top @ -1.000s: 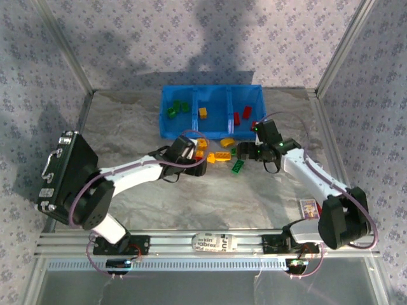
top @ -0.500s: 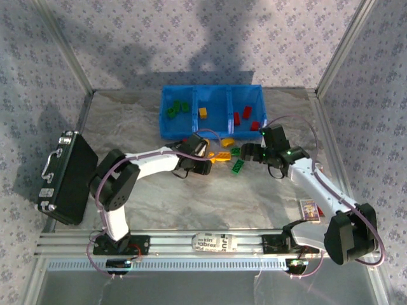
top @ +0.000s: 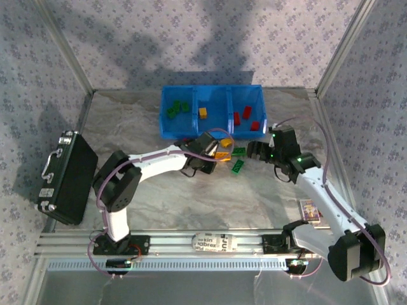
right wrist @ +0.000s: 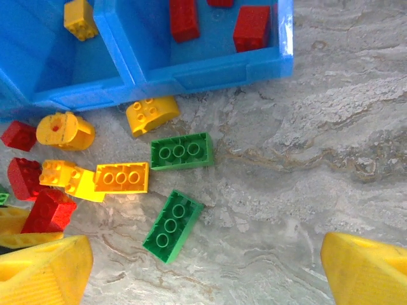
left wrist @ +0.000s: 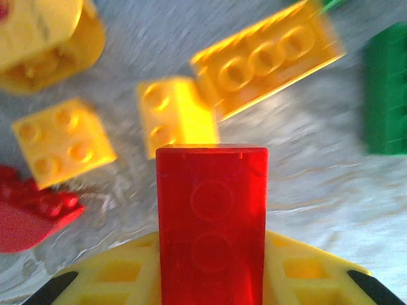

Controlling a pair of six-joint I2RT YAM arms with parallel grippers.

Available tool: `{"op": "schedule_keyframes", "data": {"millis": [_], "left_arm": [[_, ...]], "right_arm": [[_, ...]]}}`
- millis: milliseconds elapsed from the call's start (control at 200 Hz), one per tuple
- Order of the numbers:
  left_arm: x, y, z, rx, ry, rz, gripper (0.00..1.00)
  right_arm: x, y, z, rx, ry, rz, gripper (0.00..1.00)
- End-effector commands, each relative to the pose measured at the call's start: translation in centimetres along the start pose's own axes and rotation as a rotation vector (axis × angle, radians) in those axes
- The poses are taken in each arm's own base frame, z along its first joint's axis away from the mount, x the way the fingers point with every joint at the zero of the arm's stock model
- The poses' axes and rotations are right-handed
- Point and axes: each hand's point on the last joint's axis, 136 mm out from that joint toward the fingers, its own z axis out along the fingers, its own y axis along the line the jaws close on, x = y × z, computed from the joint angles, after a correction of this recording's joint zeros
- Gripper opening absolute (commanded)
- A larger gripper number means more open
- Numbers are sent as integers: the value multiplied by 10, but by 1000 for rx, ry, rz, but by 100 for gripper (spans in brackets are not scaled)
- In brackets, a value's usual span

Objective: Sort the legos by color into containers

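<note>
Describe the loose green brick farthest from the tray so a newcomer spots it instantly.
Find the blue tray, then the table in front of its compartment with red bricks. There lies the green brick, farther from the tray wall than a second green brick. It lies slanted, while the second sits almost parallel to the wall.

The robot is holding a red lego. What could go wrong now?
The red brick in the left gripper might slip and drop among the loose yellow bricks. Its red compartment lies on the right, so carrying it there might bump the open right gripper nearby.
</note>
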Motion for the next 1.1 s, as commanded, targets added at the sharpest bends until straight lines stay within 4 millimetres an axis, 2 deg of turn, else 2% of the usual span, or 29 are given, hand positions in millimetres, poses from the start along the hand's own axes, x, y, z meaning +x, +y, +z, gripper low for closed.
{"op": "schedule_keyframes", "data": {"millis": [0, 100, 315, 360, 390, 560, 580, 595, 610, 620, 635, 645, 685, 735, 835, 989, 1094], "left_arm": [[-51, -19, -29, 68, -133, 45, 26], [-74, -30, -25, 84, -130, 90, 25], [-118, -48, -4, 94, -123, 164, 25], [-126, -48, 3, 89, -112, 170, 25], [-140, -50, 0, 96, -133, 172, 25], [-175, -40, 29, 100, -116, 147, 26], [-180, -39, 32, 99, -117, 143, 31], [-184, -37, 32, 97, -123, 140, 39], [-186, -35, 34, 92, -118, 135, 49], [-187, -34, 34, 89, -118, 133, 62], [-188, -32, 36, 85, -113, 128, 75], [-190, -32, 35, 86, -117, 127, 80], [-194, -28, 32, 76, -129, 117, 87], [-203, -26, 21, 82, -175, 106, 90], [-196, -24, 17, 67, -130, 107, 88], [-194, -34, -17, 43, -155, 183, 84], [-179, -32, -27, 8, -101, 250, 81]], "right_arm": [[5, -6, -4, 7, 2, 32, 94], [8, -8, -4, 4, -4, 45, 93], [11, -10, -5, 2, -11, 57, 93], [12, -11, -4, 2, -11, 58, 93], [13, -11, -3, 2, -10, 59, 93], [17, -12, 2, -8, -9, 68, 92], [18, -12, 2, -11, -6, 71, 92], [18, -12, 3, -12, -6, 73, 92], [19, -11, 3, -15, -5, 73, 92], [20, -11, 3, -15, -3, 74, 92], [20, -11, 3, -17, -5, 75, 92], [20, -11, 3, -19, -4, 75, 92], [22, -12, 3, -18, -5, 79, 92], [23, -13, 1, -16, -10, 81, 92], [28, -19, 1, 3, -14, 81, 92], [31, -23, 6, 11, 5, 91, 92], [29, -22, 6, 14, 14, 92, 92]]}}
